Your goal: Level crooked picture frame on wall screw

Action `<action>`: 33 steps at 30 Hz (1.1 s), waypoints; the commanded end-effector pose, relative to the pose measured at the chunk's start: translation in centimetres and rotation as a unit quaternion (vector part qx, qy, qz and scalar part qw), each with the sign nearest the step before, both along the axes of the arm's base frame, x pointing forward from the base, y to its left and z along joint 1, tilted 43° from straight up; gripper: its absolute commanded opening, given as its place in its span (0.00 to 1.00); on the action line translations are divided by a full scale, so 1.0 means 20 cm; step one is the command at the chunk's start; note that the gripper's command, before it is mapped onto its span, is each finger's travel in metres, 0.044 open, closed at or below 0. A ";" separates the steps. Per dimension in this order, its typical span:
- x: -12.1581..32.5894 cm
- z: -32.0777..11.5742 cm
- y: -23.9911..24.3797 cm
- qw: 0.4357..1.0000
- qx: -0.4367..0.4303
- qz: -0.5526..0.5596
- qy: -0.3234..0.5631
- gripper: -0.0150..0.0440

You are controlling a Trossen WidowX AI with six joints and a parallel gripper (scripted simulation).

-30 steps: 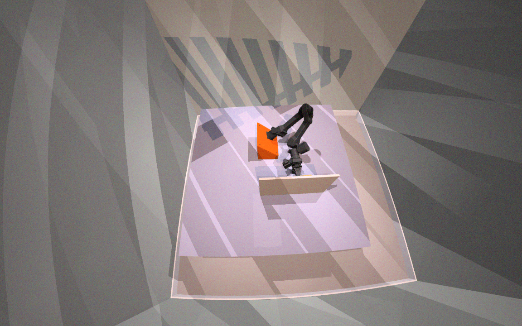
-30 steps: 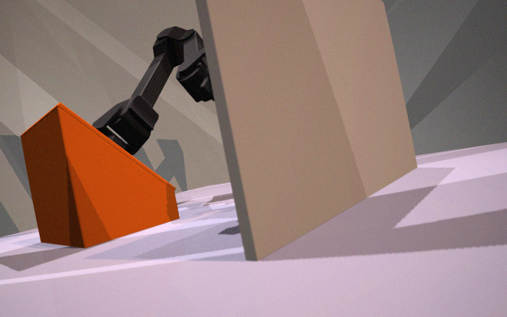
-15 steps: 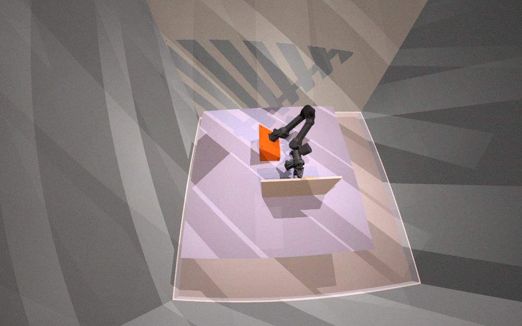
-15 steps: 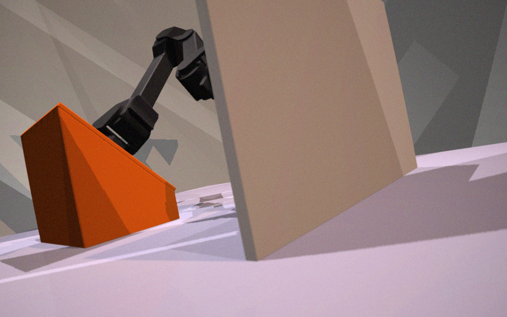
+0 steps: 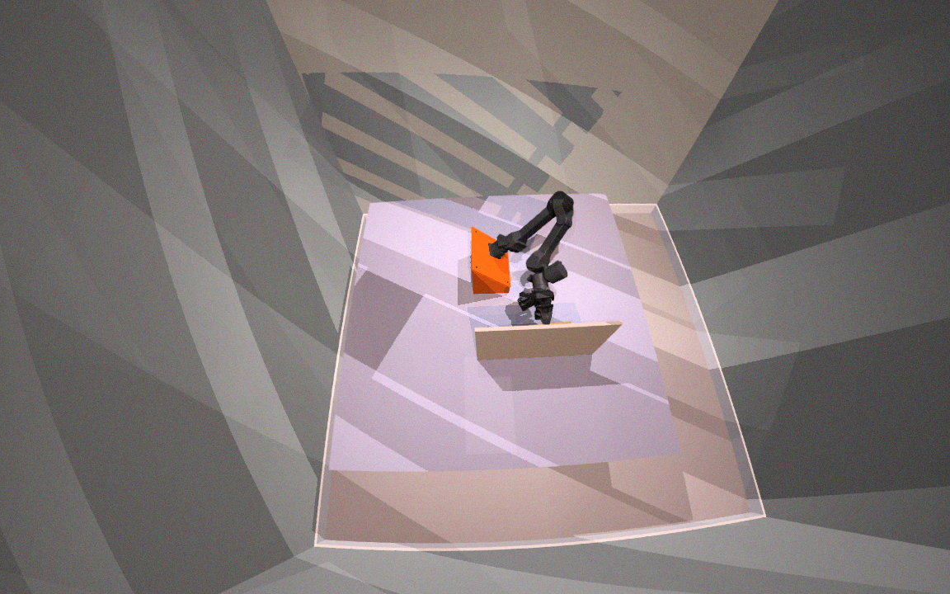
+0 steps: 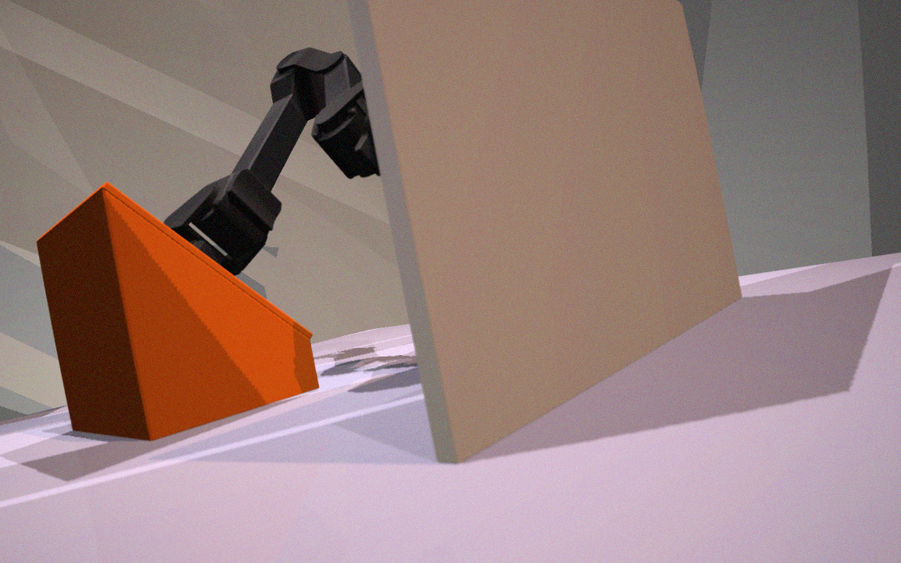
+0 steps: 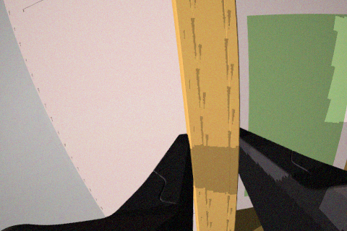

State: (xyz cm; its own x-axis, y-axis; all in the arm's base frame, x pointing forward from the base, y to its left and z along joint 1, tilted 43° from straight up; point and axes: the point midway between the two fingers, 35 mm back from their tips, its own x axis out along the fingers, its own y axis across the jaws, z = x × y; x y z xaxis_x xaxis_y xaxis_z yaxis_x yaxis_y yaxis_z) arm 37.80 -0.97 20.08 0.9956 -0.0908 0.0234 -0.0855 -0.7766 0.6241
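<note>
The picture frame (image 7: 210,79) has a yellow-brown border around a white mount and a green picture. In the wrist view its side bar runs from top to bottom, leaning slightly. My gripper (image 7: 209,138) is shut on this side bar, one finger on the outer side and one on the inner side. In the top view the gripper (image 5: 543,320) is at the far face of the upright wall panel (image 5: 541,344) (image 6: 551,209), and only a thin yellow edge of the frame (image 5: 561,322) shows. The screw and the notched strip are hidden. The panel hides the gripper and frame in the exterior view.
An orange wedge-shaped box (image 5: 488,269) (image 6: 209,328) stands beside the arm, which is mounted on its sloping top. The wall panel stands upright on a pale table (image 5: 419,428) (image 6: 264,503). Striped shadows fall across the scene.
</note>
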 end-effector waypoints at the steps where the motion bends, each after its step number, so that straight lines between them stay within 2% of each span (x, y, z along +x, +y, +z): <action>1: 0.00 0.01 -0.01 1.000 -0.001 -0.007 -0.005 0.25; 33: 0.00 0.03 -0.01 1.000 -0.001 -0.007 -0.005 0.25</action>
